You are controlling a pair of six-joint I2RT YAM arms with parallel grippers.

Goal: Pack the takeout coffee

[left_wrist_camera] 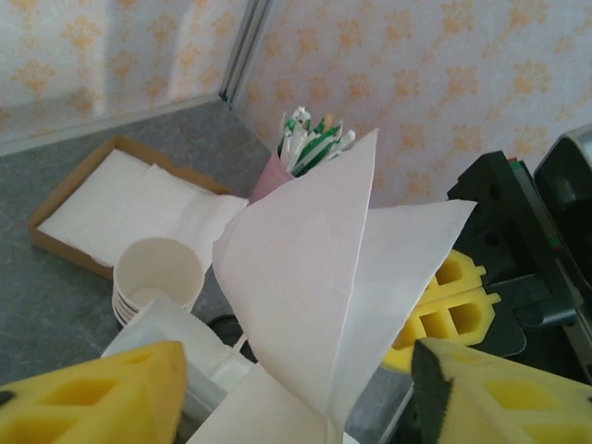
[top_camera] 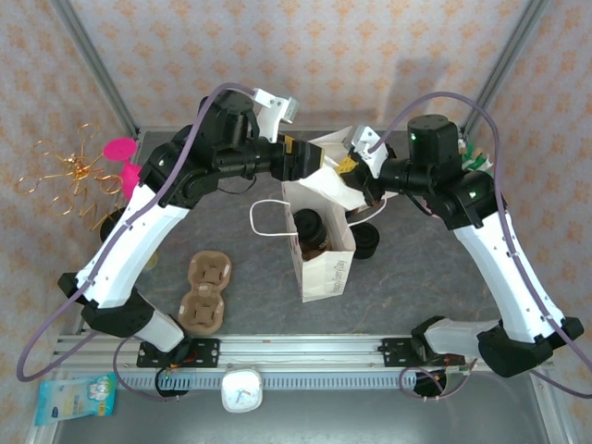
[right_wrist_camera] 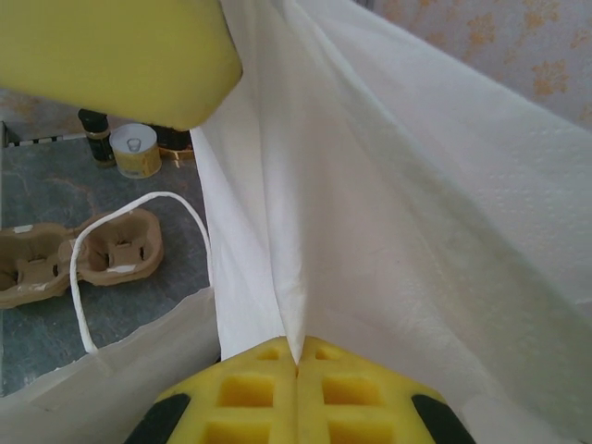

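The grey table (top_camera: 425,277) carries a white paper bag (top_camera: 326,268) standing upright at its middle, mouth open, one loop handle hanging out to the left. Over the far edge of that mouth the two arms meet. The right gripper (right_wrist_camera: 297,363) has its yellow fingers pressed flat together on a white napkin (right_wrist_camera: 388,213), which rises from the pinch in a folded sheet. The left gripper (left_wrist_camera: 298,361) faces it from the left with its fingers spread wide on either side of the same napkin and gripping nothing. The takeout coffee (top_camera: 310,227) sits down inside the bag, its round black lid showing through the opening in the top view. Left of the bag and nearer, well apart from it, a brown pulp cup carrier (top_camera: 205,291) lies flat on the table. At the far right side of the table, the left wrist view shows a stack of lidless cream cups (left_wrist_camera: 157,273). A small dark round object (top_camera: 367,242) rests just right of the bag; what it is cannot be told.
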